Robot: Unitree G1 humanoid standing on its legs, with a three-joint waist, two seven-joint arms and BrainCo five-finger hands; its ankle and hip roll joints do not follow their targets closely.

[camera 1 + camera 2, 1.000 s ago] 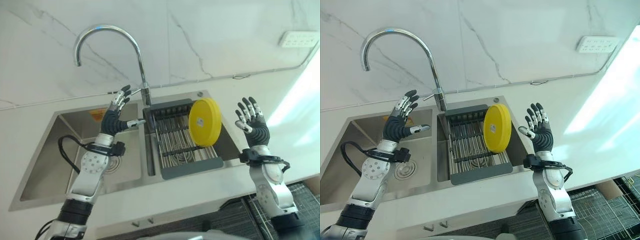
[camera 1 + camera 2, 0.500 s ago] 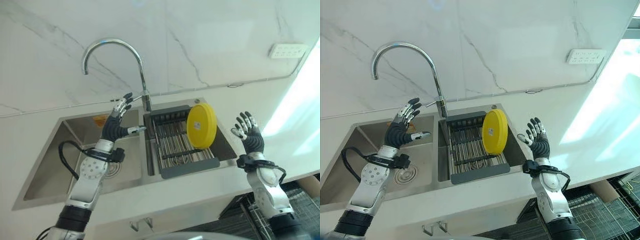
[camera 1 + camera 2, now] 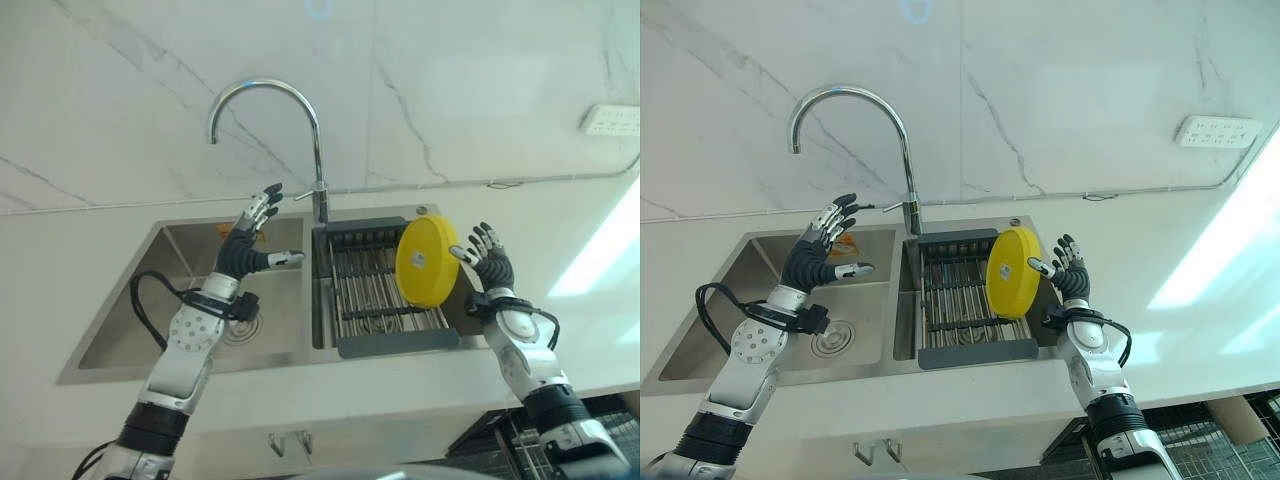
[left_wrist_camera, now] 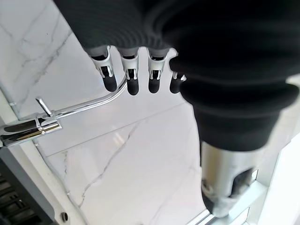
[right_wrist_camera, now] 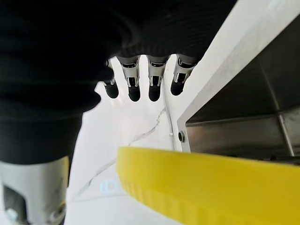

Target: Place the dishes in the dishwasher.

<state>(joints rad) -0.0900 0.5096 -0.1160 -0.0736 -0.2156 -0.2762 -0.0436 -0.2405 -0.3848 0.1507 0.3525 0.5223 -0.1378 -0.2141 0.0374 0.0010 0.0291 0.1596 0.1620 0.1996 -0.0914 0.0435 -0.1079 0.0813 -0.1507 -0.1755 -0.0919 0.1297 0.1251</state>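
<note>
Double stainless-steel sink (image 3: 120, 345): two basins set in a white countertop (image 3: 60, 250), white marble-veined wall (image 3: 1090, 90) behind

Curved chrome gooseneck faucet (image 3: 290, 95): rises from the back rim at the divider between the basins, spout arching toward the left basin; its stem also shows in the left wrist view (image 4: 42, 124)

Dark grey dish rack with metal wires (image 3: 385, 300): seated in the right basin, holding the plate

Round yellow plastic plate (image 3: 425, 262): stands on edge, nearly upright, at the right side of the rack; its rim shows close up in the right wrist view (image 5: 206, 187)

Left hand (image 3: 245, 248): raised over the left basin, near the faucet stem; fingers straight and spread, thumb out toward the divider, nothing in its hold

Right hand (image 3: 490, 268): just beside the plate's right edge, palm turned to it; fingers straight and fanned, thumb reaching toward the plate's rim, nothing grasped; contact with the plate cannot be told

Round metal drain (image 3: 830, 338): in the floor of the left basin, below the left forearm

White wall socket strip (image 3: 1218, 131): on the wall at far right, above a thin cable (image 3: 1140, 190) that runs along the wall's foot

Wire rack (image 3: 1230, 445): partly visible low at the right, below the counter edge
</note>
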